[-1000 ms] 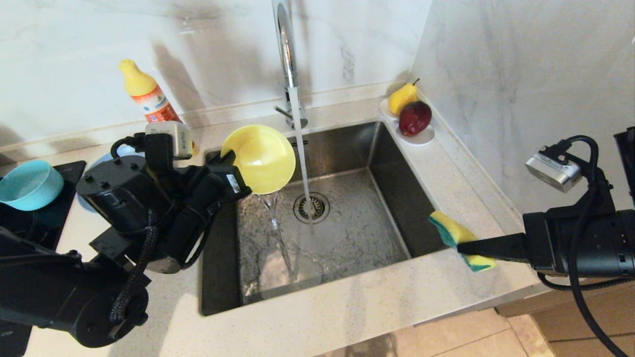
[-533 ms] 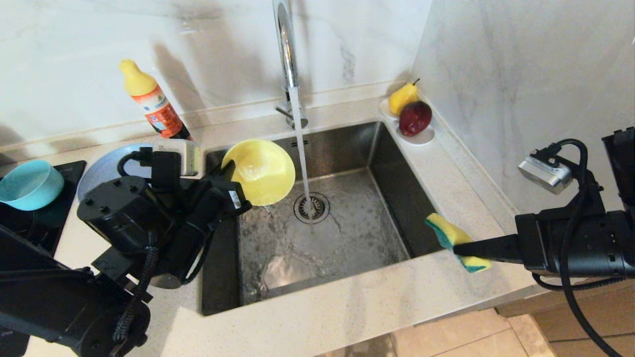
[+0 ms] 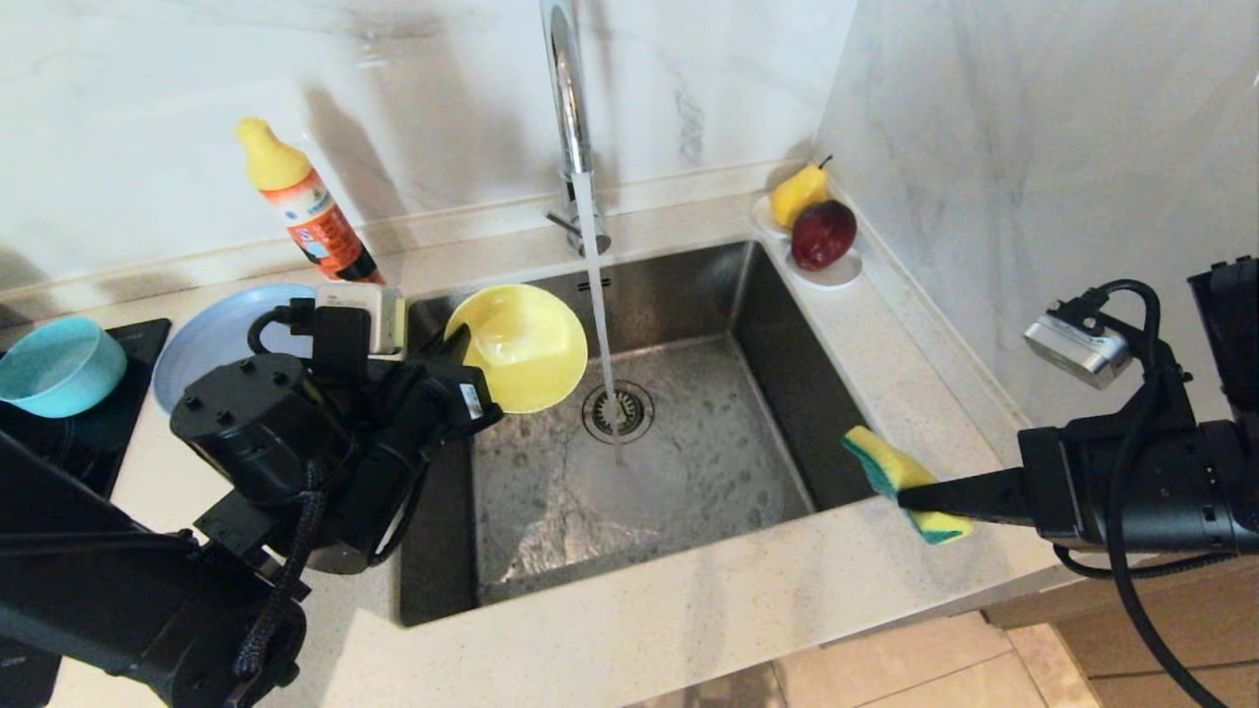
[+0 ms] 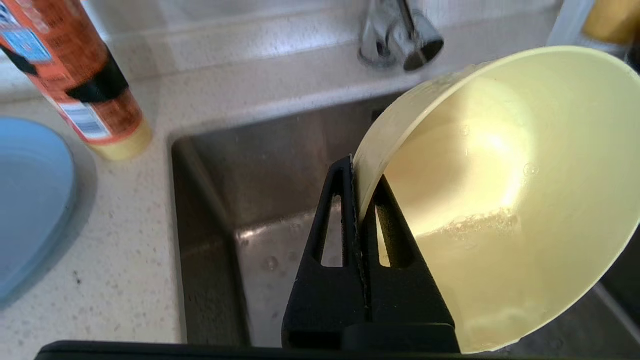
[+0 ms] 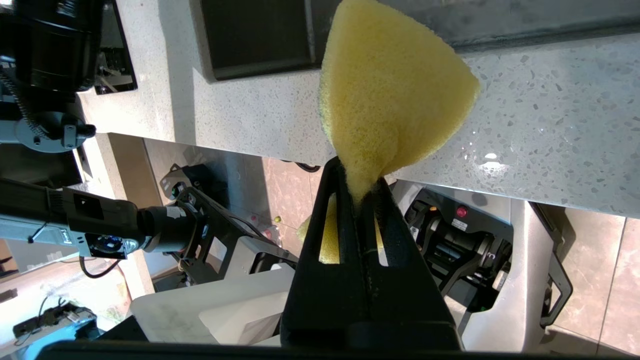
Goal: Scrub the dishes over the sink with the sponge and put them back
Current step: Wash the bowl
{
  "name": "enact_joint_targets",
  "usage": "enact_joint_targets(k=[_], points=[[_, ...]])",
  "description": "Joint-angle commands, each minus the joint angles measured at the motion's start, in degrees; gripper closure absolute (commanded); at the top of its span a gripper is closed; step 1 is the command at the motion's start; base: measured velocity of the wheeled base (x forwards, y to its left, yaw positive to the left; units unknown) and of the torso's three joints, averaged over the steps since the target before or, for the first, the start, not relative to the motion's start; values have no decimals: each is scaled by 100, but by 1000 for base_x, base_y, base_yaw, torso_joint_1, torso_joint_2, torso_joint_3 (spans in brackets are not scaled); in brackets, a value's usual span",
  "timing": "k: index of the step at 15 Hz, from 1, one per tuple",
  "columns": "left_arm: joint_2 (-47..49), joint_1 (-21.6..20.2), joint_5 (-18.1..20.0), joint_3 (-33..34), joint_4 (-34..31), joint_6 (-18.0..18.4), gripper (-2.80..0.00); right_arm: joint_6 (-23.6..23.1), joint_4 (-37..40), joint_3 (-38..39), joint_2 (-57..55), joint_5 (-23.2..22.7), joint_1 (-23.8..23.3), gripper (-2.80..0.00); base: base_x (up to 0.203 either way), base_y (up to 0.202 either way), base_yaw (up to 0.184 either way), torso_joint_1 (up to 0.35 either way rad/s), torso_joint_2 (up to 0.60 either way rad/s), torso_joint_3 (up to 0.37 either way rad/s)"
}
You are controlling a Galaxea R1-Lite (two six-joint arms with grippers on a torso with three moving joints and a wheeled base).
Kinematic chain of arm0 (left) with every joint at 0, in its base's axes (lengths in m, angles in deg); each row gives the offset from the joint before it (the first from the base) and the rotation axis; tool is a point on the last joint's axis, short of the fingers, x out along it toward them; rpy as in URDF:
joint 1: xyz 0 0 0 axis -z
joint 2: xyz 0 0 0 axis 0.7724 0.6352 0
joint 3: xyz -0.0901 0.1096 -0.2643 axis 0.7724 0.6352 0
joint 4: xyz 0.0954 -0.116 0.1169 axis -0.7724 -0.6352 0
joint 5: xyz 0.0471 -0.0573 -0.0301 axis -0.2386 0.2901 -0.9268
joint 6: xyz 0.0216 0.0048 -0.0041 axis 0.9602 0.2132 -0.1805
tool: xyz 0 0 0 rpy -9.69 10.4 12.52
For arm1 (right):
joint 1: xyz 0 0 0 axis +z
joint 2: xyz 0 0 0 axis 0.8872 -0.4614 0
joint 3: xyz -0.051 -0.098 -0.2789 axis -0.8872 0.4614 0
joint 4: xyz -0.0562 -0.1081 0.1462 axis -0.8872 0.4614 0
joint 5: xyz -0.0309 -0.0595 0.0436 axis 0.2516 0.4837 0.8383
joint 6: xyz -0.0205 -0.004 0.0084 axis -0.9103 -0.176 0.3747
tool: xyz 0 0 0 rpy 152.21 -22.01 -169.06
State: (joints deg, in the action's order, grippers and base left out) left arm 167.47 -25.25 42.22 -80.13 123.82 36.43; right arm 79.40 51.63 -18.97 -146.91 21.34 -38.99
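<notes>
Our left gripper (image 3: 454,346) pinches the pale yellow bowl (image 3: 518,347) by its rim over the sink (image 3: 777,324); our right gripper (image 3: 907,494) squeezes the sponge (image 3: 890,472) above the counter edge.

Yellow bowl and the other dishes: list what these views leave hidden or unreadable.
- Yellow bowl: its outer underside faces away in both head and left wrist views; the left claw covers part of its rim.
- Grey-blue plate: the left arm hides its near part in the head view; the left wrist view cuts it at the edge.
- Teal bowl: cut off by the head view's edge.
- Detergent bottle: label blurred.
</notes>
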Motion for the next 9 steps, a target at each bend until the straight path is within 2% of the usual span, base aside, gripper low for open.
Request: enact_joint_targets(k=[1,3,4,6,9], points=[[-80,-1,-32,-1,45,4,0,14,7,1,-1,-15,7,0,0,0,0,0,0,0],[-309,-1,-59,85,45,-105,0,22,7,5,12,-21,4,0,0,0,0,0,0,0],[-386,-1,-63,67,-160,-245,0,22,7,21,30,-24,11,0,0,0,0,0,0,0],[-629,-6,-74,-155,-1522,-788,0,22,7,31,88,-19,3,0,0,0,0,0,0,0],[-1118,-9,-42,-845,-3739,-1486,0,22,7,14,136,-7,3,0,0,0,0,0,0,0]])
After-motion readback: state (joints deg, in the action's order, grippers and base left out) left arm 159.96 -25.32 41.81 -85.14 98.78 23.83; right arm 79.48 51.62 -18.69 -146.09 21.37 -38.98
